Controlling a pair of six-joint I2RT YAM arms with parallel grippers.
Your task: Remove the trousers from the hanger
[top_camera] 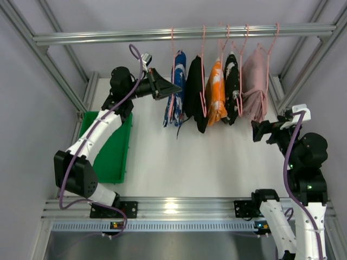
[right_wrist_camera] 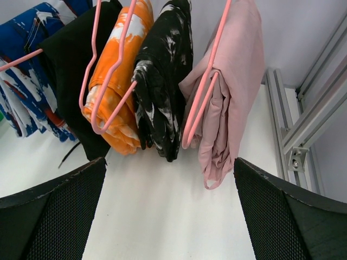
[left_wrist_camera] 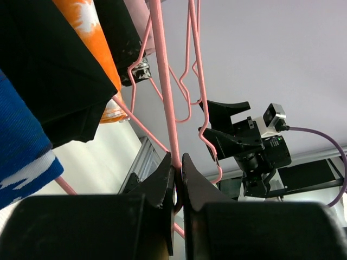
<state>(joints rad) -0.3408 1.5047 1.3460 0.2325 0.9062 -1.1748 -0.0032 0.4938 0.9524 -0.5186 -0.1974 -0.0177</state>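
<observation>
- White bench (top_camera: 217, 157) inside a grey-walled aluminium frame, with a rail (top_camera: 108, 37) running across at 12 o'clock and five garments hanging off it.
- The blue trousers (top_camera: 178, 86) are first in the row on the left, draped over a pink hanger (left_wrist_camera: 165, 97). The black trousers (top_camera: 194, 92) are pressed right against them, a drawstring (right_wrist_camera: 68, 154) dangling below.
- The left gripper (left_wrist_camera: 178, 168) is up at the blue pair. Its jaws are pinched tight on a pink hanger wire, not on cloth, and from overhead it looks like the blue pair's hanger.
- Further along towards 1 o'clock hang an orange garment (top_camera: 216, 97), a black-and-white garment (top_camera: 232, 89) and a pink garment (top_camera: 255, 86).
- The right gripper (top_camera: 259, 130) hangs at 3 o'clock, jaws spread wide and holding nothing, facing the pink end of the row.
- Danger one: that wire is thin and smooth, so a pull could let it slide through the jaws or twist.
- Danger two: tugging the hanger could drag it along the rail or unhook it, bringing hanger and trousers down together.
- Danger three: the hangers are crowded, so the black pair's drawstring or a neighbouring hook could catch and set the whole row swinging.
- The green bin (top_camera: 114, 157) sits at 9 o'clock under the left arm. The part that shows holds nothing; the rest is hidden by the arm.
</observation>
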